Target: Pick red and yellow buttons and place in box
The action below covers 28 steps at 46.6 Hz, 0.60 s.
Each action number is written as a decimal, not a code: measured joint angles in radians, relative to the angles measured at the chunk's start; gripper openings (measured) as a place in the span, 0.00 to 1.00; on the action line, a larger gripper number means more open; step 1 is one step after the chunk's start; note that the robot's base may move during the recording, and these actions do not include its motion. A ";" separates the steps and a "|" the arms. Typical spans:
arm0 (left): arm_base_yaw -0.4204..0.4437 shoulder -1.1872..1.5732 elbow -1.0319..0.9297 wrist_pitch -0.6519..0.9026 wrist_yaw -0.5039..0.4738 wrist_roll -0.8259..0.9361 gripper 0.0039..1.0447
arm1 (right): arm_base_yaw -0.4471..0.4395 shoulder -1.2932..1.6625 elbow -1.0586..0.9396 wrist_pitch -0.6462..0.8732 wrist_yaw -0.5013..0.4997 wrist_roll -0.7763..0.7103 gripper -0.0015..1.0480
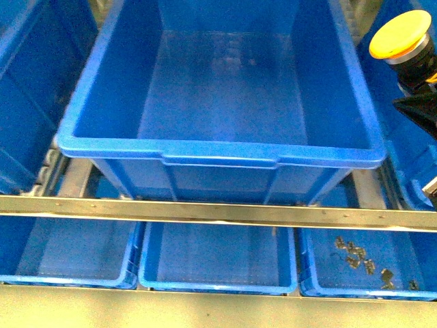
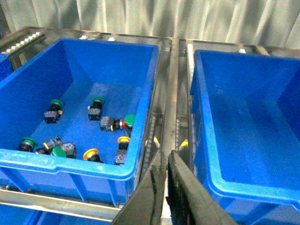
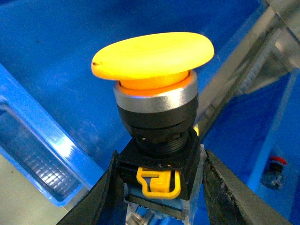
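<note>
Yellow button point(image 3: 154, 61): wide, smooth mushroom cap on an orange neck, silver collar and squat black body with a yellow clip at the base. Held upright, base pinched between the two dark, rough-faced fingers point(image 3: 229, 187) of the right gripper point(image 3: 159, 187). In the front view it sits at the upper right edge of the frame point(image 1: 401, 34), above the right gripper point(image 1: 420, 102) and right of the box, not over its cavity.

Box point(image 1: 218, 147): large deep blue plastic bin, thick rolled rim, smooth glossy walls, bare floor; fills the upper centre of the front view.

Red button point(image 3: 276, 161): small in the lower right of the right wrist view, lying in another blue bin; detail too small to tell.

Left gripper point(image 2: 166, 187): lower centre of the left wrist view, dark fingers pressed together on nothing, above the metal rail point(image 2: 171, 93) between two bins.

Left-hand bin point(image 2: 70, 161): holds scattered green-capped buttons point(image 2: 130, 120) and small orange-capped buttons point(image 2: 91, 153).

Shallow blue trays point(image 1: 218, 283): lower row of the front view, below a metal bar point(image 1: 218, 212); the right one holds small dark parts point(image 1: 358, 256).
</note>
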 joint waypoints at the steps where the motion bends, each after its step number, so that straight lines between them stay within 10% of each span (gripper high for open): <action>1: 0.000 -0.006 0.000 0.000 -0.001 0.000 0.02 | 0.000 0.003 0.001 0.000 0.001 0.002 0.35; 28: 0.003 -0.182 0.000 -0.172 0.003 0.002 0.02 | -0.030 0.034 0.020 0.035 -0.014 0.021 0.34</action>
